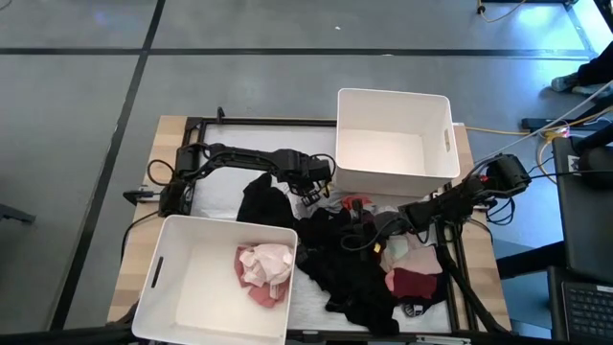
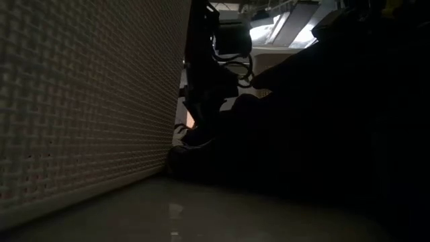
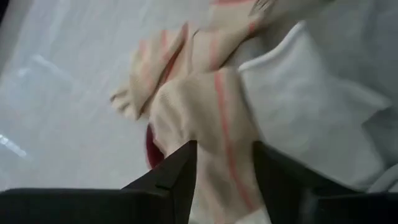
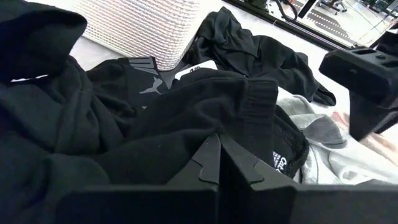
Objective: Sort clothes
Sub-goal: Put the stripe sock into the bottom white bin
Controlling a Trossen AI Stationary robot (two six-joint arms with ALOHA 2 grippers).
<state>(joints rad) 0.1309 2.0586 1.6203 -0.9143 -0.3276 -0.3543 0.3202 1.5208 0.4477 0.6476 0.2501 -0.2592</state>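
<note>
The clothes lie heaped between two white bins: black pieces (image 1: 345, 264), a maroon one (image 1: 414, 284), grey and pink ones beside it. My left gripper (image 1: 312, 188) stands at the pile's far left edge, pointing steeply down, closing on a cream garment with pink stripes (image 3: 205, 106). That garment lies over a dark red piece (image 3: 149, 148) and beside a pale grey one (image 3: 311, 99). My right gripper (image 4: 221, 163) is shut with nothing between its fingers, low over the black clothes (image 4: 186, 118); whether it touches them I cannot tell. My left gripper has a raised fold of the cream striped garment (image 3: 225, 163) between its two fingers (image 3: 180, 177), and the fold fills the gap. The fingers come steeply from above. The rest of the garment lies slack on the white surface and on the clothes under it.
The far bin (image 1: 393, 96) stands just right of my left gripper. The near left bin (image 1: 158, 283) holds pink and white pieces (image 1: 265, 268). A black frame (image 1: 268, 122) borders the white mat. Cables run off the table's right side.
</note>
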